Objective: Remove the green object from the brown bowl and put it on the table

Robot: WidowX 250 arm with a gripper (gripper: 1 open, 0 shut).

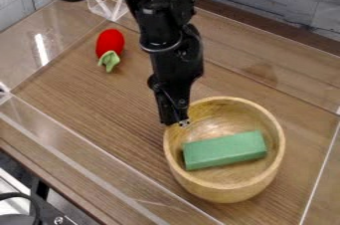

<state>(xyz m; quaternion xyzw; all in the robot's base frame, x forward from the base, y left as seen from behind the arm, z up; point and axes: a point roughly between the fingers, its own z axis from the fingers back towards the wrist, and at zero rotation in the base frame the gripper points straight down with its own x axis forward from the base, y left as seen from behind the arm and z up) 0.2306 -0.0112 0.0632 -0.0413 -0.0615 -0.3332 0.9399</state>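
Observation:
The green object lies flat inside the brown bowl, which stands at the front right of the table. My gripper points straight down at the bowl's left rim, a short way left of the block and apart from it. Nothing shows between its fingers. The fingertips are dark and small in this view, so the gap between them is unclear.
A red strawberry-like toy with a green stem lies at the back left. Low clear acrylic walls edge the tabletop. The black arm rises from the gripper toward the top left.

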